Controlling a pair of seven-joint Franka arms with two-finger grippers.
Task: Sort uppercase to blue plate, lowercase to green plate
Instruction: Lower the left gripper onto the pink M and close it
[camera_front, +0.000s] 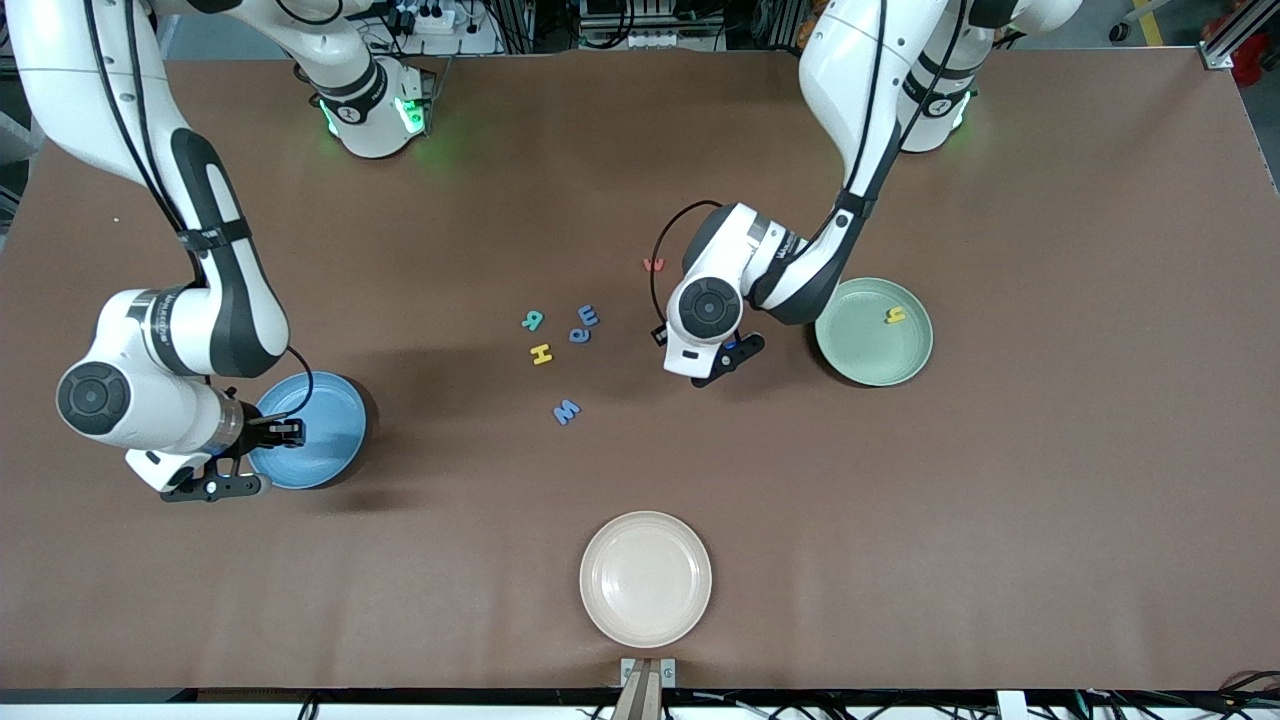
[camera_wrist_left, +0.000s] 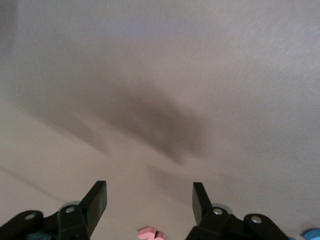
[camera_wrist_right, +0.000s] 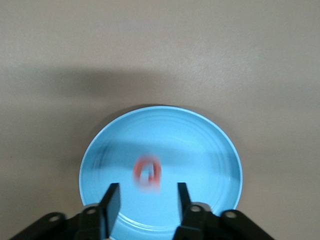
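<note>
Right gripper (camera_wrist_right: 145, 202) over the blue plate (camera_wrist_right: 210, 145), fingers parted, red Q (camera_wrist_right: 147, 173) blurred below. Left gripper (camera_wrist_left: 150, 200) parted, empty, above bare table (camera_wrist_left: 160, 75).

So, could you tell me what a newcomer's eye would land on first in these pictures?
Probably the right gripper, jaws open over the blue plate, with a blurred red letter just below it over the plate. Next, the left gripper, open and low over the table beside the green plate, which holds a yellow h. Loose letters sit mid-table, and a cream-white plate lies nearest the camera.
</note>
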